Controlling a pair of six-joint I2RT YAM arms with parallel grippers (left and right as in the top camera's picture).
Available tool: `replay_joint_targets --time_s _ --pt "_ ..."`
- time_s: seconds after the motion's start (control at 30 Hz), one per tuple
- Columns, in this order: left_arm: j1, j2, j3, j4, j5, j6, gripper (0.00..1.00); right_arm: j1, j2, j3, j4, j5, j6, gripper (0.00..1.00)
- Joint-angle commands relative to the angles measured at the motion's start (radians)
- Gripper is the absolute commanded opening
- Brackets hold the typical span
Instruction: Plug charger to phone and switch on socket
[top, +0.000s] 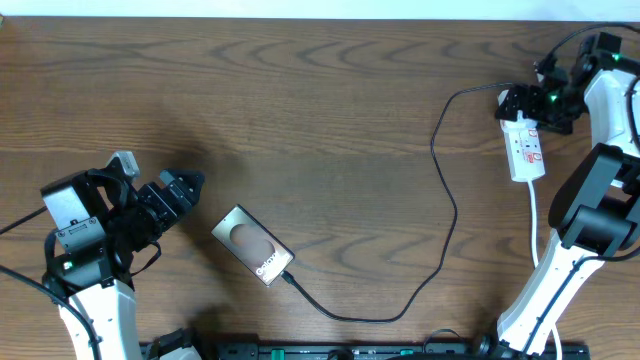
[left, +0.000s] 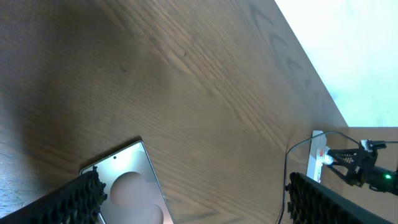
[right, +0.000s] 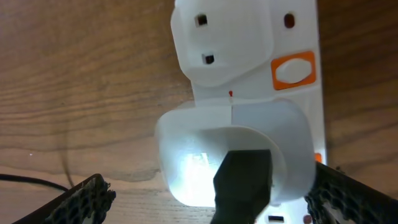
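The phone (top: 253, 245) lies flat at the lower middle of the table, glossy face up. The black charger cable (top: 452, 215) has its tip at the phone's lower right end and loops right and up to the white socket strip (top: 526, 150) at the far right. My left gripper (top: 188, 198) is open and empty, just left of the phone (left: 127, 186). My right gripper (top: 525, 108) is open over the strip's top end. In the right wrist view its fingers (right: 217, 205) straddle the round white plug (right: 186, 162), near an orange switch (right: 295, 68).
The left wrist view shows the strip (left: 316, 155) and the cable (left: 287, 168) far off, with the table's far edge (left: 311, 68) beyond. The strip's white lead (top: 535, 225) runs down beside the right arm's base (top: 560, 290).
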Motion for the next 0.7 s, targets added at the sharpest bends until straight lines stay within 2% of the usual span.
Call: replay_joint_targets --time_s 0.0,0.33,0.67 --pt "0.000 0.001 0.009 0.000 0.009 0.018 0.92 0.010 -0.027 -0.046 0.011 -0.068 -0.012 0.96" --pt "0.000 0.001 0.009 0.000 0.009 0.018 0.92 0.048 -0.027 -0.144 0.066 -0.116 0.016 0.94" --pt "0.000 0.001 0.009 -0.001 0.010 0.018 0.92 0.069 -0.027 -0.155 0.055 -0.229 0.048 0.93"
